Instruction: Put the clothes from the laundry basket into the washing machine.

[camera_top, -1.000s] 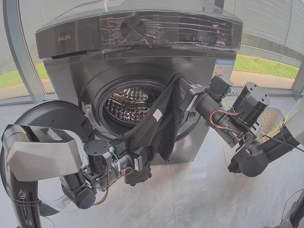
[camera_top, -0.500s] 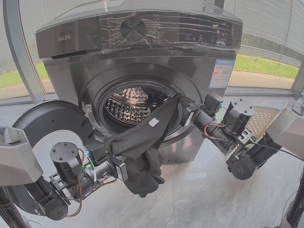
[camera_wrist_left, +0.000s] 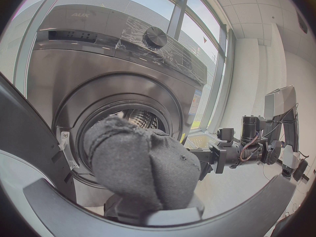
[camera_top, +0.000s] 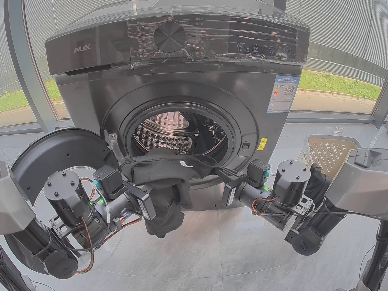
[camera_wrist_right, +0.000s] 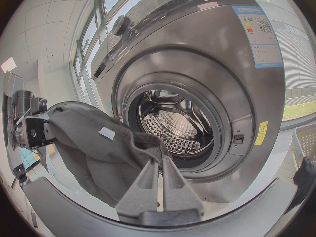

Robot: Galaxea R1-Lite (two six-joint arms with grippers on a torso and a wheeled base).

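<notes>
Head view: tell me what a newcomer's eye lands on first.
A black garment sags between the left gripper and right gripper, hanging before the open mouth of the washing machine. Behind it gleams the steel drum. The round door stands open on the left.

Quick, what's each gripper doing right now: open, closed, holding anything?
Left gripper: closed on one end of the black garment, fingers buried in the cloth.
Right gripper: closed, pinching the garment's other edge.
</notes>
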